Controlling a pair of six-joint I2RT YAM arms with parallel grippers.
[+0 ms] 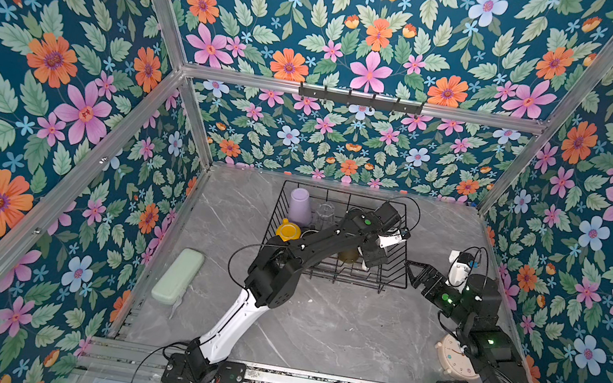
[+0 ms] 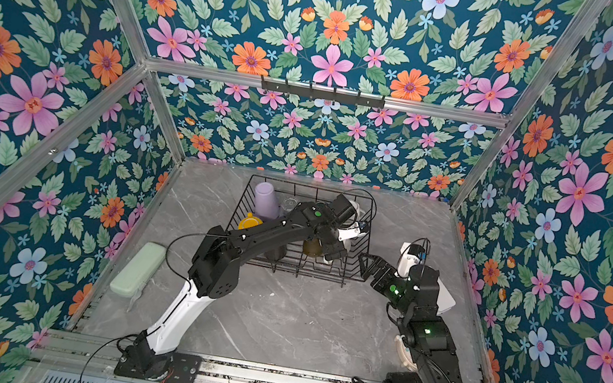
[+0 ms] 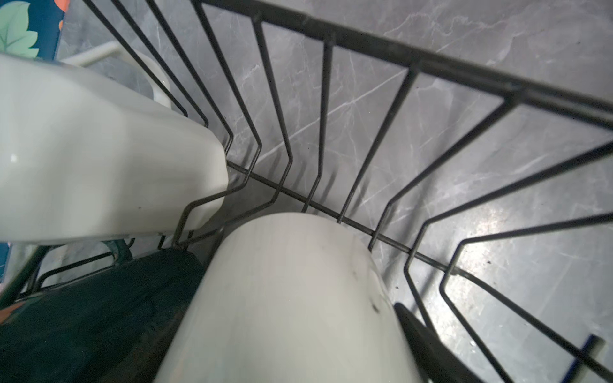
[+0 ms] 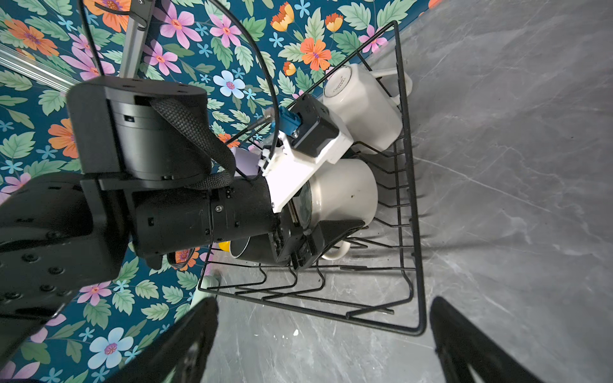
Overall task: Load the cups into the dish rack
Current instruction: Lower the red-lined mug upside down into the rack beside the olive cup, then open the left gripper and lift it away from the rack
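Note:
The black wire dish rack (image 1: 322,188) (image 2: 289,182) stands at the back of the table. In it are a lilac tumbler (image 1: 300,206), a yellow mug (image 1: 288,231), a clear glass (image 1: 324,214) and an olive glass (image 1: 348,255). A white faceted mug (image 4: 361,106) (image 3: 99,149) sits bottom-up in the far right corner. My left gripper (image 1: 369,258) (image 4: 345,199) is inside the rack, shut on a plain white mug (image 4: 341,195) (image 3: 292,298) gripped from its mouth end. A dark green mug (image 4: 245,248) lies behind it. My right gripper (image 1: 412,267) (image 4: 325,308) is open and empty just outside the rack's right side.
A pale green oblong block (image 1: 177,276) lies near the left wall. A cream alarm clock (image 1: 454,356) lies at the right, half under my right arm. A black hook rail (image 1: 360,98) hangs on the back wall. Flowered walls close in three sides.

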